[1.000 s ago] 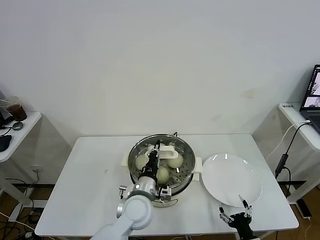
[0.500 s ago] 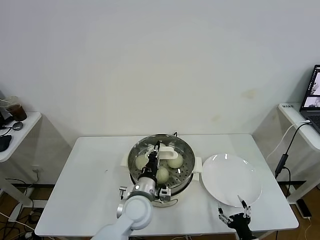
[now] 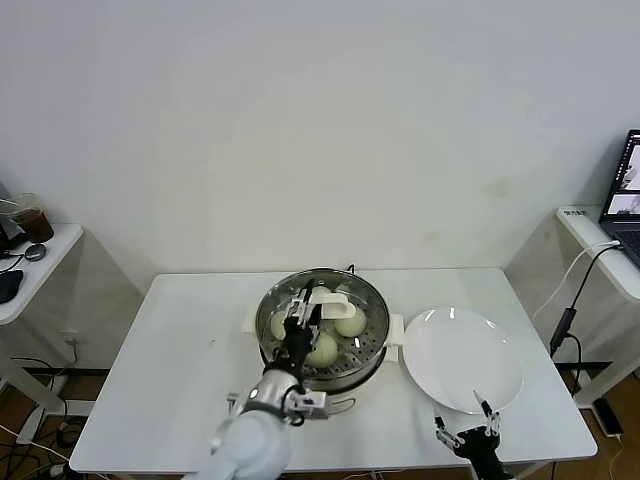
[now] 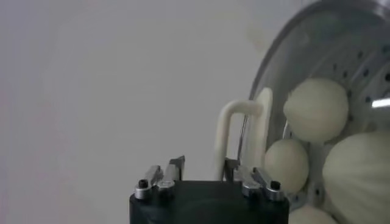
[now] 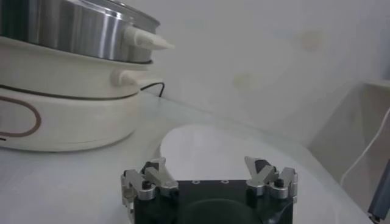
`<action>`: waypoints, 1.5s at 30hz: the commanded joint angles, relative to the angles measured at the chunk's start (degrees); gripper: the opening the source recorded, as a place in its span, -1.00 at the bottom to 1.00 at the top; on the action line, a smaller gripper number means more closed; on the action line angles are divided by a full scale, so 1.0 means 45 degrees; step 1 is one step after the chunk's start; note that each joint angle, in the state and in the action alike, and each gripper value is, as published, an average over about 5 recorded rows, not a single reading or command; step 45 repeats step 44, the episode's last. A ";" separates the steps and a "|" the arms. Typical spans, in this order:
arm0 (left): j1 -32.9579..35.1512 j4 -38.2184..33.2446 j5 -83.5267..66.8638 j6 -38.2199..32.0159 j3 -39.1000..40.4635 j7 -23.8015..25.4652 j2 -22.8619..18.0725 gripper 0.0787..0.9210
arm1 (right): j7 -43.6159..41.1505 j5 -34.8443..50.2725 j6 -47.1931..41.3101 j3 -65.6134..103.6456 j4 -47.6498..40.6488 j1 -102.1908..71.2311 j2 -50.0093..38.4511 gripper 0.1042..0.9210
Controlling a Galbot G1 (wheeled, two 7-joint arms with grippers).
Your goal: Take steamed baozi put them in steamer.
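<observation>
Nearest us, our right claw (image 3: pixel 468 434) rests released at the near edge of the surface (image 3: pixel 180 380), just before the white plate (image 3: pixel 463 358). Farther in, our left claw (image 3: pixel 300 312) hovers released above the steamer (image 3: pixel 372 298), where four baozi (image 3: pixel 349 323) lie on its tray.

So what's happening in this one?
The baozi sit inside the steamer on the white table, and the plate beside it is bare. The left gripper hangs open over the steamer, holding nothing. The right gripper waits open at the table's near edge by the plate.
</observation>
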 commanded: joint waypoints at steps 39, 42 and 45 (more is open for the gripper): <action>1.1282 0.0343 -1.5946 -0.9492 -0.7987 -0.1859 -0.0741 0.77 | 0.1938 0.3035 0.0022 -0.2714 0.1857 -0.2501 -0.1501 0.76; 1.1217 0.0411 -1.5843 -0.9353 -0.7986 -0.1700 -0.0759 0.77 | 0.1937 0.2974 -0.0034 -0.2780 0.1912 -0.2540 -0.1505 0.76; 1.1187 0.0436 -1.5796 -0.9327 -0.7992 -0.1648 -0.0765 0.77 | 0.1938 0.2967 -0.0050 -0.2793 0.1942 -0.2550 -0.1504 0.76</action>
